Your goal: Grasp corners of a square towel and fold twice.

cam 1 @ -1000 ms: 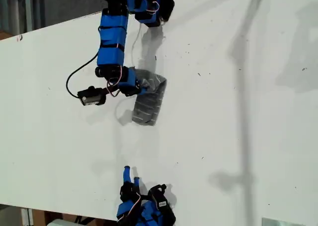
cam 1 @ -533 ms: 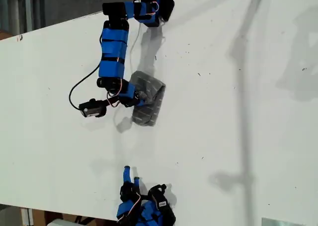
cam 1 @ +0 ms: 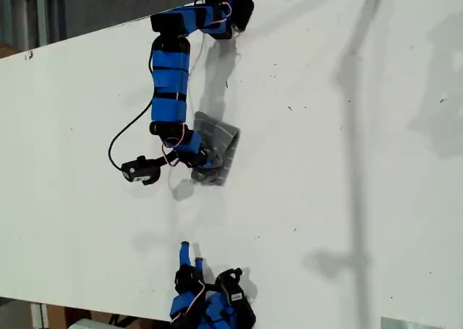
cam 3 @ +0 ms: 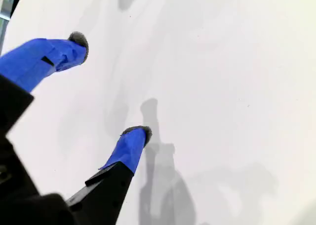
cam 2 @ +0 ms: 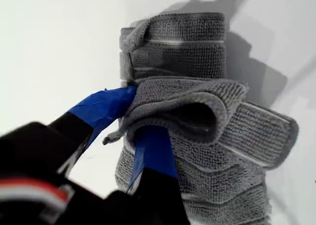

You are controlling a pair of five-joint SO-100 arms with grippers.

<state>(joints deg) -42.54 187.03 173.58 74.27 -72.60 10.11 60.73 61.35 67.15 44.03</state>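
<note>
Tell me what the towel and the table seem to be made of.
The towel looks like soft terry or microfibre cloth: dark grey, fuzzy ribbed pile with thin white stripes, and it drapes limply where my first gripper pinches a fold. The table looks like hard, smooth white board, perhaps laminate or painted wood, matte, with small dark scuffs.

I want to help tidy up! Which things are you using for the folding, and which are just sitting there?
Using for the job:
- the towel, bunched up
- my first gripper, pinching a towel edge
- the table it lies on

Just sitting there:
- my second gripper, open over bare table
- a loose black cable on the arm
</note>
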